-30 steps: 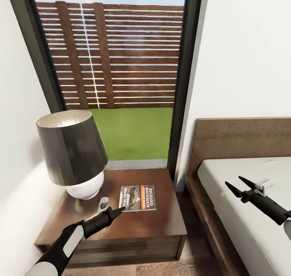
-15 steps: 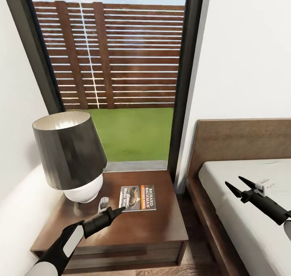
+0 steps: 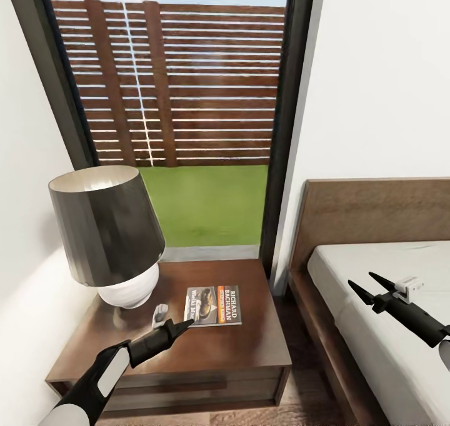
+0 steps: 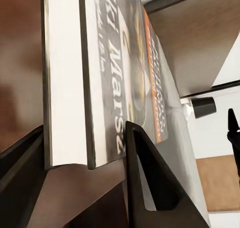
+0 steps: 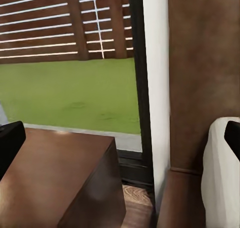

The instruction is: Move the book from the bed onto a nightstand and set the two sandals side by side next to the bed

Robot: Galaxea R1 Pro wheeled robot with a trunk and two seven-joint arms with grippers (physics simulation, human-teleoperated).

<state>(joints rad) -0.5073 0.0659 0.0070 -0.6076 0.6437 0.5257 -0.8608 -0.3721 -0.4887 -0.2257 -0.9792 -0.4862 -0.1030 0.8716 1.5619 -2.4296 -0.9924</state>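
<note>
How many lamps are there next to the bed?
2. One lamp, with a dark shade and white base, stands on the nightstand left of the bed, near the book. Another is beyond the bed's far side.

My head camera has moved a bit, so the lamp (image 3: 105, 232) and the nightstand (image 3: 250, 345) look a little shifted. My left gripper (image 3: 185, 325) stayed in the same place in the view, by the book (image 3: 213, 305).
</note>
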